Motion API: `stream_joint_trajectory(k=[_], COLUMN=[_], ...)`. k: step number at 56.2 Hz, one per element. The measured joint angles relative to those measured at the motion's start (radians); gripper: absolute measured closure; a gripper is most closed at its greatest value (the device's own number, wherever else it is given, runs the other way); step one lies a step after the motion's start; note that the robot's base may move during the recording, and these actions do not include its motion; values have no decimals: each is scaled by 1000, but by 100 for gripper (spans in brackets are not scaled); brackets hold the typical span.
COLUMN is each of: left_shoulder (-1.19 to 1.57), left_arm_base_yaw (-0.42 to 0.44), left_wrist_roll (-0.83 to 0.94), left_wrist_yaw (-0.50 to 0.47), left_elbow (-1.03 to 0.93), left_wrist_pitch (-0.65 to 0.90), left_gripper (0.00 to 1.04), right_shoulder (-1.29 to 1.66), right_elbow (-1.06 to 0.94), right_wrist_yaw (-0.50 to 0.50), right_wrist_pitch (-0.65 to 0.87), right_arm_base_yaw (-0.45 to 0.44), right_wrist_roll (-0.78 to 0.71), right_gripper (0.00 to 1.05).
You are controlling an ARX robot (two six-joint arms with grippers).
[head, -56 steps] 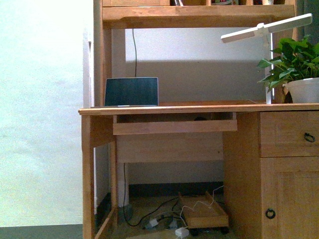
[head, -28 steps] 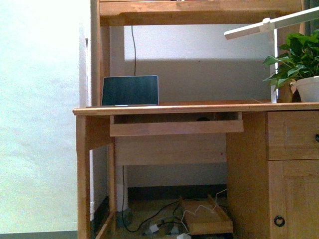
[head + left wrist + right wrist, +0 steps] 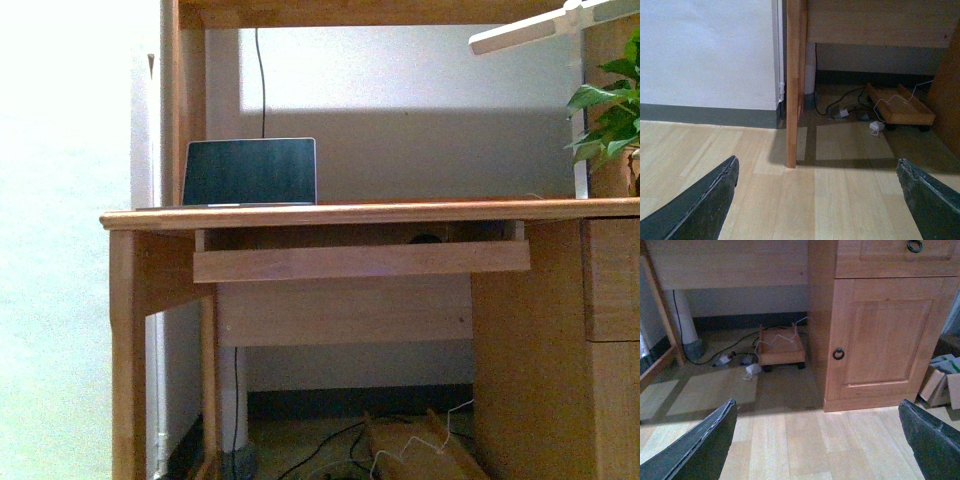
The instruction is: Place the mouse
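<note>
In the front view a small dark domed shape (image 3: 427,239) peeks over the front board of the pull-out keyboard tray (image 3: 360,261) under the desktop; it looks like the mouse, mostly hidden. Neither arm shows in the front view. My left gripper (image 3: 816,170) is open and empty, low over the wooden floor, facing the desk's left leg (image 3: 794,85). My right gripper (image 3: 817,410) is open and empty, low over the floor, facing the desk's cabinet door (image 3: 885,340). The mouse shows in neither wrist view.
A laptop (image 3: 250,172) stands open at the left on the wooden desk (image 3: 350,213). A white lamp (image 3: 530,28) and a potted plant (image 3: 610,110) are at its right. Cables and a wheeled wooden tray (image 3: 781,346) lie under the desk. Cardboard boxes (image 3: 942,385) lie right of the cabinet.
The front view has come closer to the desk: desk, laptop and tray look larger, and the plant and lamp have slid towards the right edge.
</note>
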Motion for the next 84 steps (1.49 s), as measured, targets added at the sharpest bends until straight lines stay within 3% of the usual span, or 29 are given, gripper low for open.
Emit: stream_joint_trajectory(k=[84], left_shoulder=[-1], left_arm_base_yaw=[0], left_wrist_roll=[0], left_wrist_yaw=[0], left_elbow=[0], left_wrist_pitch=[0], left_gripper=[8], right_shoulder=[0], right_elbow=[0], right_wrist_yaw=[0], right_wrist_pitch=[0], right_arm_base_yaw=[0], right_wrist_roll=[0], right_gripper=[7])
